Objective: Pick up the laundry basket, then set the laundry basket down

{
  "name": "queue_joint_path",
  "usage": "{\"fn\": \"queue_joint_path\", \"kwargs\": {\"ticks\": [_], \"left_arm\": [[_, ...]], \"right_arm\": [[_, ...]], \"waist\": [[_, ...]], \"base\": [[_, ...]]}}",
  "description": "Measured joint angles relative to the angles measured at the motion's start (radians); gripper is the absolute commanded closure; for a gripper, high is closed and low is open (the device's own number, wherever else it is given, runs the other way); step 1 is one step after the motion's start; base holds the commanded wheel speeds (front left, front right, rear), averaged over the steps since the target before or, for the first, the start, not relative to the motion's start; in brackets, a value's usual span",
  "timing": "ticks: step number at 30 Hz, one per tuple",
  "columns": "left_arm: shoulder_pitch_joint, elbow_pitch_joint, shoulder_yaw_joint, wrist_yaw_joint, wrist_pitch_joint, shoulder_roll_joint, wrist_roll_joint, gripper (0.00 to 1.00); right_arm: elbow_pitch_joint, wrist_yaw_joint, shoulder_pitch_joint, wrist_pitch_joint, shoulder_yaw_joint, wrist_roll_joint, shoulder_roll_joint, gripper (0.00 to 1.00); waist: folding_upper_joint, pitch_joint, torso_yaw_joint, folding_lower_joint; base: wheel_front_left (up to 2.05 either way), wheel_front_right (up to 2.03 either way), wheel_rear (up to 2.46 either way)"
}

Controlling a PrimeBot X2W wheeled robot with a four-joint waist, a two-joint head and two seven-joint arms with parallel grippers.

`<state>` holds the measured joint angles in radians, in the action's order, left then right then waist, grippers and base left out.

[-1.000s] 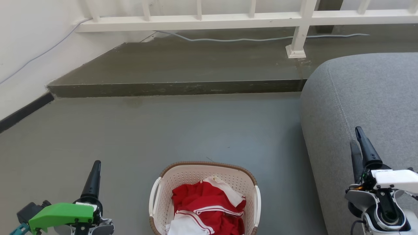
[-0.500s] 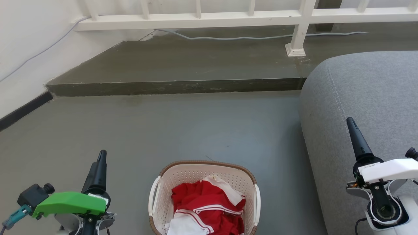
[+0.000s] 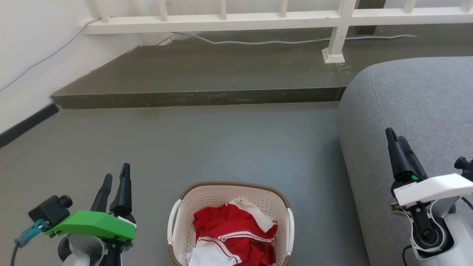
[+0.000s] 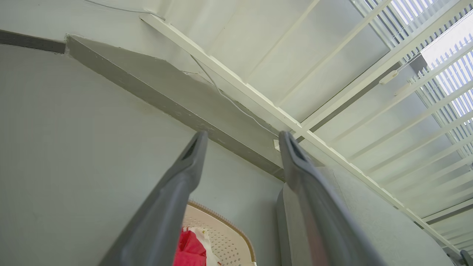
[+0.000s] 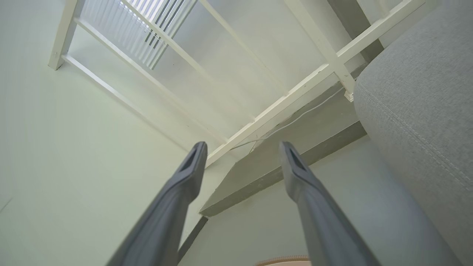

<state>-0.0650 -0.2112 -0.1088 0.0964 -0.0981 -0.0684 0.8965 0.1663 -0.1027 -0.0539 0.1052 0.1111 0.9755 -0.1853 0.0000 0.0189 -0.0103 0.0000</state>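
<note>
1. left gripper (image 3: 116,171): jaws are apart, nothing betw them. it hangs in the air just left of the basket and doesn't touch it.
2. right gripper (image 3: 393,136): jaws are apart too, w/ nothing in them. it's up in front of the grey sofa (image 3: 417,103), well apart from the basket.
3. the laundry basket (image 3: 218,199) sits on the floor (image 3: 221,147), low in the middle of the head view. it's betw the two arms and nearer the left one. red & white clothes (image 3: 236,229) lie inside.
4. step in hand, i think: reach down for the basket. it's not picked up yet.
5. to do it well:
   - send each gripper to its own side: left handle (image 3: 172,225), right handle (image 3: 292,225).
   - keep jaws wide till the handle sits betw the fingers, then squeeze.
   - lift both sides together so the basket stays flat & the clothes don't tip out.
   - the right arm has more way to go and should keep off the sofa.
6. the floor is smooth, grey & flat, so prob. fine for setting the basket down.
7. behind it is a low dark step (image 3: 199,99), w/ a white railing (image 3: 221,24) on top and a thin cable (image 3: 258,42) lying along it. a white wall (image 3: 29,44) is at the left.
</note>
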Motion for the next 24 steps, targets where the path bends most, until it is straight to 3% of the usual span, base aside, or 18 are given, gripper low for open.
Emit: {"fn": "queue_joint_path", "kwargs": {"ticks": [8, 24], "left_arm": [[0.0, 0.015, -0.015, -0.009, -0.028, 0.01, -0.108, 0.0], [0.0, 0.05, -0.029, -0.01, -0.083, 0.017, -0.314, 0.0]], "right_arm": [[-0.013, 0.016, 0.0, 0.027, 0.006, -0.112, 0.001, 0.0], [-0.042, 0.015, 0.0, 0.078, 0.025, -0.309, 0.004, 0.0]], "waist": [[0.0, -0.001, -0.001, 0.0], [0.0, 0.005, -0.002, 0.0]], "base": [[0.0, 0.0, 0.0], [0.0, 0.0, 0.0]]}}
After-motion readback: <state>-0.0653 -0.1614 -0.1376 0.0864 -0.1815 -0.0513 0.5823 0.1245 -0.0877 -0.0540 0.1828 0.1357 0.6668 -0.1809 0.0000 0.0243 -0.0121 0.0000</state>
